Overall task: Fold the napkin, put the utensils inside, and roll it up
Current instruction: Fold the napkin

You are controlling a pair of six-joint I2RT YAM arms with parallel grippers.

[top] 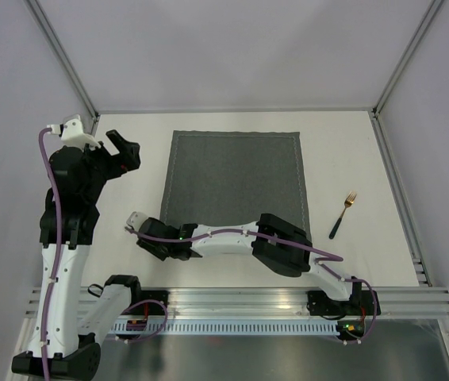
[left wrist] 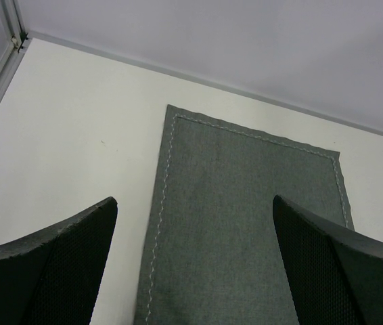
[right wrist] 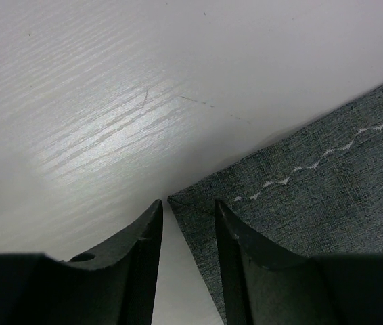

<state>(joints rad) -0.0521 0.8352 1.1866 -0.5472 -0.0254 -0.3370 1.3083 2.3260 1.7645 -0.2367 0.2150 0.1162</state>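
The dark grey napkin (top: 232, 178) lies flat and unfolded in the middle of the table. The fork (top: 342, 214), gold head and dark handle, lies on the table to the right of it, apart from it. My left gripper (top: 125, 148) hangs open and empty above the table left of the napkin; its wrist view (left wrist: 195, 203) looks down on the napkin (left wrist: 245, 203). My right gripper (top: 163, 235) reaches across to the napkin's near left corner. In its wrist view (right wrist: 188, 206) the jaws stand narrowly apart astride that corner (right wrist: 178, 203), with bare table showing beside the left finger.
Metal frame posts (top: 66, 59) and grey walls close in the table at the back and sides. A rail (top: 288, 298) runs along the near edge. My right arm (top: 284, 246) lies across the napkin's near edge.
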